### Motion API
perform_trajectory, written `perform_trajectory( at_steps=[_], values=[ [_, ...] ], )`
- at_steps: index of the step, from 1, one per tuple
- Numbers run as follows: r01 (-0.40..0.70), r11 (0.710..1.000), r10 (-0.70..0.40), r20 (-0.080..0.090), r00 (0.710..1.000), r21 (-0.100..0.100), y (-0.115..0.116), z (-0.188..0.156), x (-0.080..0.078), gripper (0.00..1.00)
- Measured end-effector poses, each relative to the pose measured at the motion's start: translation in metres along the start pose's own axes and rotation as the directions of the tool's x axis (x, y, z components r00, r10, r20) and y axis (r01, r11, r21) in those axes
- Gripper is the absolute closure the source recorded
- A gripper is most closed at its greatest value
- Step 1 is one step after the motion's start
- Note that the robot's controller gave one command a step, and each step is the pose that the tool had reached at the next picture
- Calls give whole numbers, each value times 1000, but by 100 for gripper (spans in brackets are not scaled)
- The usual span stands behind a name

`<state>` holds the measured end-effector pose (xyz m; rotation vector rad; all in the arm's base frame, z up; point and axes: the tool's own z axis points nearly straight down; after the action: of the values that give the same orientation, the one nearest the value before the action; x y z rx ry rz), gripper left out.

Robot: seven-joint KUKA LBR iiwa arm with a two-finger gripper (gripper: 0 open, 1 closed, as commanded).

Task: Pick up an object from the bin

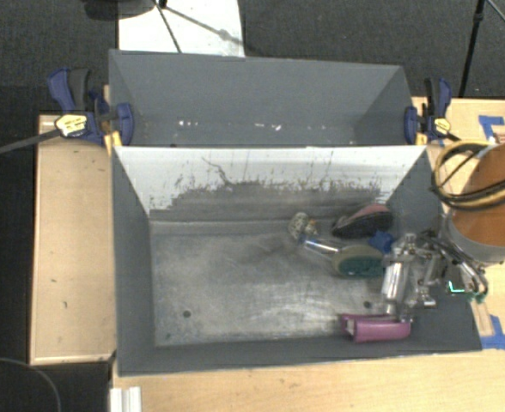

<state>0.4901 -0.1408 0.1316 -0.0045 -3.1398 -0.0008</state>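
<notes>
Gripper (pixel 404 292): hovered just above purple block (pixel 377 327) at front right, seemingly aligned for grasping; spread or pressed together, couldn't tell.

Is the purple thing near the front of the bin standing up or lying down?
Lying down: the purple object stretches lengthwise on the floor of the bin beside the front wall, close by the gripper.

Gripper (pixel 404 303) low at right side of bin (pixel 235 303), just above purple block (pixel 374 328) by front wall. Teal piece (pixel 360 266) beside it on left. Clear bottle (pixel 308 233) and dark, pink-topped thing (pixel 362 221) farther back.
</notes>
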Motion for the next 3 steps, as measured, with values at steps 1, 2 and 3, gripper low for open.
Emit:
perform_trajectory(
  at_steps=[1, 2, 3],
  values=[
    [-89, 996, 89, 11, 996, 4, 21, 36, -18, 0],
    [-385, 923, 385, -4, 923, 5, 53, 45, -63, 0],
    [-632, 774, 633, -32, 774, 33, 80, 48, -86, 0]
  ],
)
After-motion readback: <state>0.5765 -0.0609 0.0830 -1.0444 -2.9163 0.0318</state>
